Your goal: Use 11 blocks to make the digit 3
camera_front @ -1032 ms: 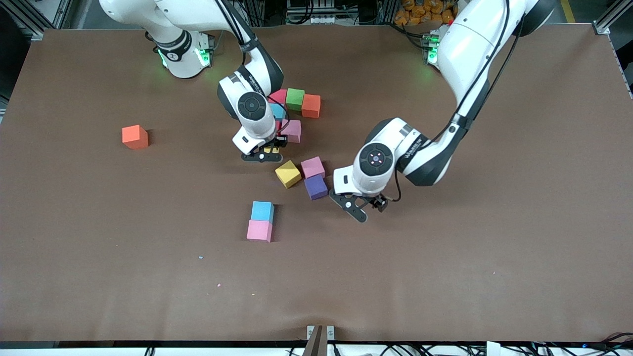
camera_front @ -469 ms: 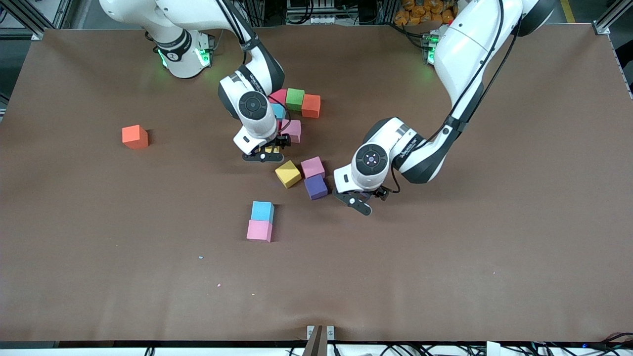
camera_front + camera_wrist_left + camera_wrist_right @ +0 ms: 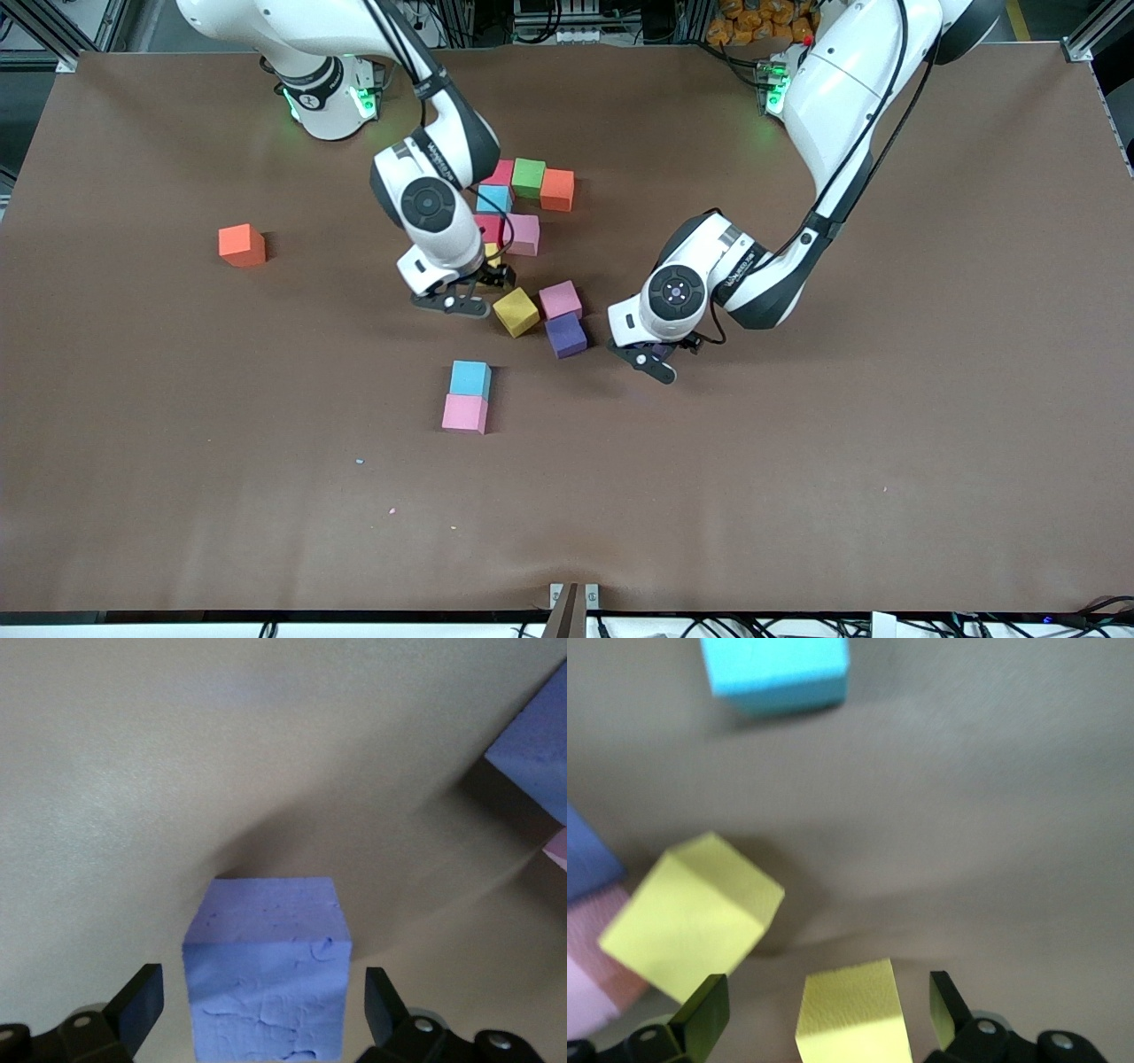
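Your left gripper (image 3: pixel 657 361) is low over a purple block (image 3: pixel 266 970), seen in its wrist view between the wide-spread fingers (image 3: pixel 140 1003), with gaps on both sides, so nothing is gripped yet. In the front view this block is hidden under the hand; it sits just beside the other purple block (image 3: pixel 565 335), toward the left arm's end of the table. Your right gripper (image 3: pixel 461 292) hangs spread wide over a yellow block (image 3: pixel 852 1014) that lies free on the table, next to the tilted yellow block (image 3: pixel 516 311); it holds nothing.

The figure so far: crimson (image 3: pixel 503 171), green (image 3: pixel 529 176) and orange (image 3: pixel 557 189) in a row, blue (image 3: pixel 493 198) and pink (image 3: pixel 523 234) nearer the camera.

These cubes look like matte foam: light, slightly soft, grippy rather than slick. Take each one on two opposite flat faces, fingers square to them and about mid-height; squeeze gently, since a corner grip would likely twist it
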Controlling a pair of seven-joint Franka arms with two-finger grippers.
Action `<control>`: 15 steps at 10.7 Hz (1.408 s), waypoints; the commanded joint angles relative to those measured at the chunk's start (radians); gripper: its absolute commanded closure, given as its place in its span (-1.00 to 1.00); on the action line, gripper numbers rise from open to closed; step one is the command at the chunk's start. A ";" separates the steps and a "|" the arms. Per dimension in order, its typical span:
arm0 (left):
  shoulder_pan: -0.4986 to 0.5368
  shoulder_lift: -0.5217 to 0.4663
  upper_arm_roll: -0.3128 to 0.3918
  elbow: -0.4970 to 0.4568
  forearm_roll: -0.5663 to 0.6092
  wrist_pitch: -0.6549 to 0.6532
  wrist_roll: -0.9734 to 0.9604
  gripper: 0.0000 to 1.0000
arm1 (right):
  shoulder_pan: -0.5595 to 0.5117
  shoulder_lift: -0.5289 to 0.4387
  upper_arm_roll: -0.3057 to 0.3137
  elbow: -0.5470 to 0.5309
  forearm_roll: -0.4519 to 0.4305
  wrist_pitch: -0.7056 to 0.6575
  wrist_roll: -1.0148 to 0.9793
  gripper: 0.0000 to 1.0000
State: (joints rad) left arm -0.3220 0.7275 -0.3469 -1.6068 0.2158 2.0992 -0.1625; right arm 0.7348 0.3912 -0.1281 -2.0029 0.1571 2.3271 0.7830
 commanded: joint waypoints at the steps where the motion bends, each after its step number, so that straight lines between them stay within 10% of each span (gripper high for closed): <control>1: 0.006 -0.036 -0.004 -0.053 -0.016 0.025 -0.015 -1.00 | -0.028 0.001 0.010 0.038 0.009 -0.017 0.190 -1.00; 3: 0.006 -0.033 -0.006 -0.053 -0.015 0.036 -0.011 -0.12 | -0.028 0.027 0.010 0.076 0.045 -0.017 0.316 -1.00; 8: 0.007 -0.028 -0.039 -0.035 -0.016 0.055 0.101 1.00 | 0.037 0.159 0.012 0.208 0.045 -0.017 0.570 -1.00; 15: 0.008 -0.046 -0.049 -0.005 -0.096 0.044 0.228 1.00 | 0.052 0.230 0.012 0.242 0.045 -0.003 0.608 -1.00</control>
State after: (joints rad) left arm -0.3217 0.6941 -0.3914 -1.6121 0.1433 2.1508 0.0276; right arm 0.7833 0.5848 -0.1155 -1.8071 0.1978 2.3280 1.3675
